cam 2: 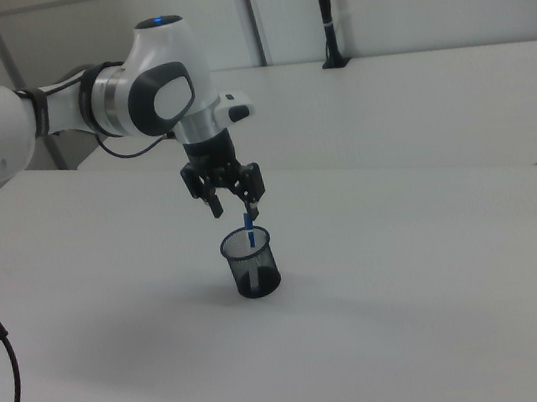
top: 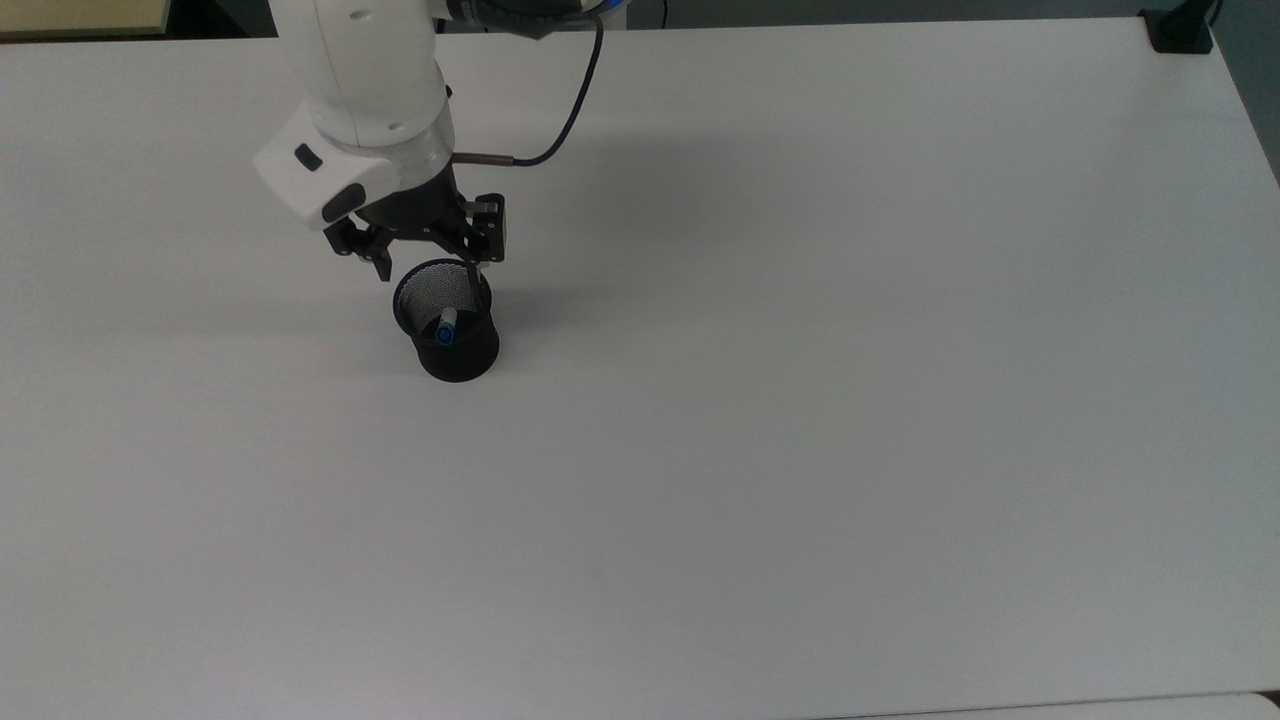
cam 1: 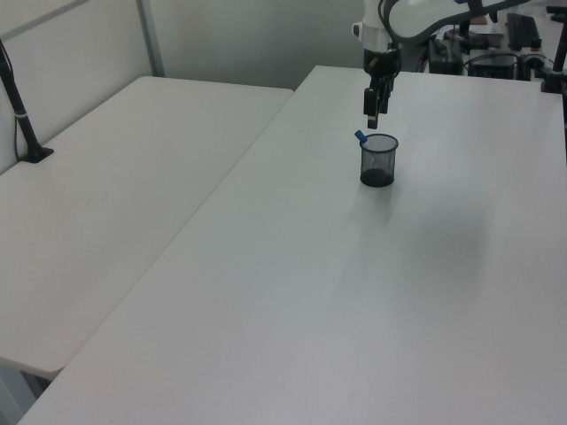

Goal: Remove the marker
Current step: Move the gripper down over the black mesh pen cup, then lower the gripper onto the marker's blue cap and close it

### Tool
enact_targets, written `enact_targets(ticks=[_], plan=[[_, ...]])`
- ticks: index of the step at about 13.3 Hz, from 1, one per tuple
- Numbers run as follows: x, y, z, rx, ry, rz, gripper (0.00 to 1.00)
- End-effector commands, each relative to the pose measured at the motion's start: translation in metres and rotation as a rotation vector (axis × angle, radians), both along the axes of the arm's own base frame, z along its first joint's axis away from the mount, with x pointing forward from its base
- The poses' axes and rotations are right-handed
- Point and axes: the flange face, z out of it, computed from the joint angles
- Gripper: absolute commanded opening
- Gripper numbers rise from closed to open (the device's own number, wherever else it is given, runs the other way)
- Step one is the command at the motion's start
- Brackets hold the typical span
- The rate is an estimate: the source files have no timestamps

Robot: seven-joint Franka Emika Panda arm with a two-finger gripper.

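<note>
The marker [top: 446, 325] stands tilted inside a black mesh cup [top: 450, 335] on the white table [top: 800, 350]; its blue cap [cam 1: 360, 136] pokes over the rim in the left view, and the marker [cam 2: 249, 232] rises above the cup [cam 2: 251, 262] in the right view. My gripper [top: 428, 270] hangs open just above the cup's far rim in the top view, one finger [top: 383, 266] outside the rim and the other at its edge. The gripper [cam 2: 232, 207] sits slightly above the marker's tip, apart from it. In the left view the gripper [cam 1: 374, 117] hovers over the cup [cam 1: 378, 159].
A second white table [cam 1: 115, 177] adjoins on the left view's left, with a black post [cam 1: 22, 115] clamped on it. A black cable [top: 570, 110] trails from the wrist. A black clamp [top: 1180, 30] sits at the table's far right corner in the top view.
</note>
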Motion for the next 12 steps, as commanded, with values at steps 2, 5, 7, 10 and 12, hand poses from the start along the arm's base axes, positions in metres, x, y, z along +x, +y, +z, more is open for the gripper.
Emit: enact_targets(ticks=[2, 5, 7, 10, 12], plan=[[0.010, 0.001, -0.016, -0.047, 0.009, 0.024, 0.69], [0.019, 0.003, -0.023, -0.064, -0.040, 0.036, 0.59], [0.020, 0.002, -0.035, -0.065, -0.023, 0.035, 0.54], [0.022, 0.002, -0.035, -0.066, -0.039, 0.036, 0.39], [0.023, 0.003, -0.036, -0.065, -0.039, 0.038, 0.30]])
